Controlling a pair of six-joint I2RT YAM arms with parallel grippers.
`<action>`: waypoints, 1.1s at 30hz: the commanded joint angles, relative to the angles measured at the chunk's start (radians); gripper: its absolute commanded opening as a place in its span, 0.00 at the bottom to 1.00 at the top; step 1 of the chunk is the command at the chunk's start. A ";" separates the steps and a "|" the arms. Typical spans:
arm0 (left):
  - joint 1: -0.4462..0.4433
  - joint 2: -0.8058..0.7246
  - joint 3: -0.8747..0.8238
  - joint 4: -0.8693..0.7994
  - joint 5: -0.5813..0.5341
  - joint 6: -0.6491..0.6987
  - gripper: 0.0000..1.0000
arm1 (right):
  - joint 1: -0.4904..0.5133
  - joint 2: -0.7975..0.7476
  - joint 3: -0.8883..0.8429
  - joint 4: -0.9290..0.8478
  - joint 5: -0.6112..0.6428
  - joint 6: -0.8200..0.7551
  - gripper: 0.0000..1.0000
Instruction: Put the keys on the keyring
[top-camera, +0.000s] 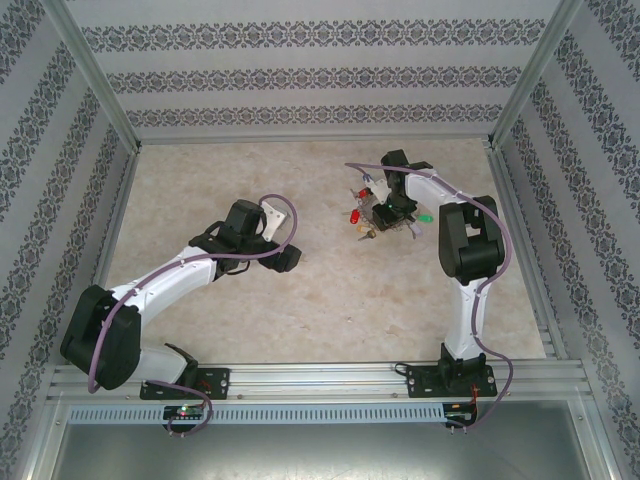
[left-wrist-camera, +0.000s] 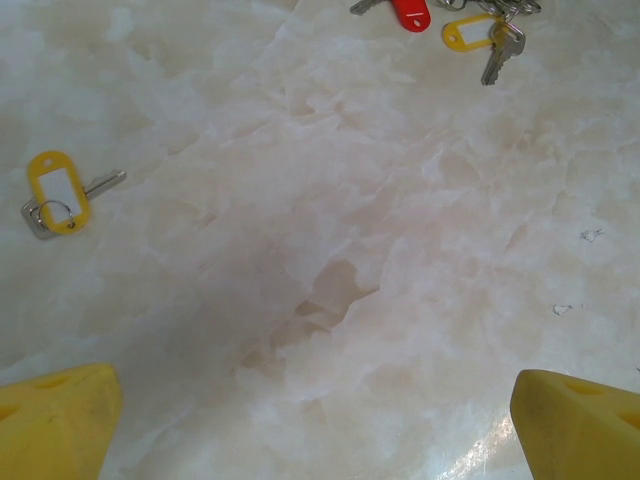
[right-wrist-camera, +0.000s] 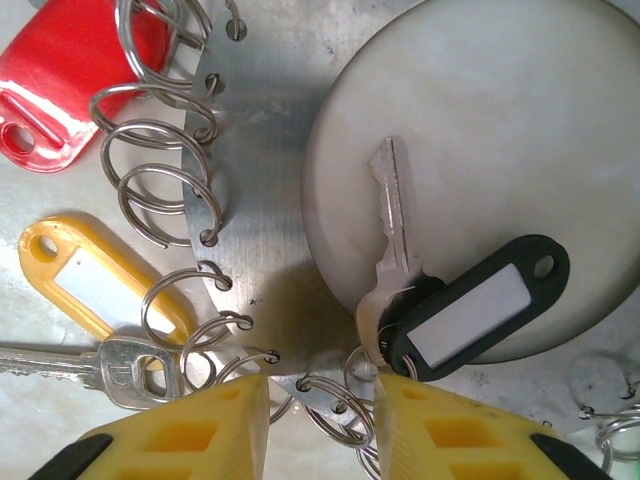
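1. The keyring, a flat grey metal ring with an open centre, lies on the right half of the tabletop, towards its far edge, under the right gripper.
2. Small split rings are threaded through holes along its rim. A red tag and a yellow-tagged key fan out from them.
3. A black-tagged key lies across the open centre, and it seems to be hooked on near the rim.
4. The right gripper's fingers stand a narrow gap apart, either side of a split ring at the rim. I cannot tell whether they pinch it.
5. The left gripper hovers over bare tabletop with its fingers spread wide, holding nothing.
6. A loose key with a yellow tag lies alone, well apart from the keyring.
7. Judged from this, most of the keys are on. At least the loose key is left to fetch and thread.
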 joint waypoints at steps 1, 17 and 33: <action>-0.015 -0.021 -0.014 0.021 -0.017 0.004 1.00 | 0.009 0.010 0.014 -0.041 -0.030 0.013 0.34; -0.017 -0.016 -0.012 0.018 -0.021 0.006 1.00 | 0.011 -0.012 0.011 -0.074 -0.041 0.068 0.32; -0.027 -0.012 -0.004 0.005 -0.031 0.014 1.00 | -0.010 -0.012 0.002 -0.091 -0.102 0.129 0.22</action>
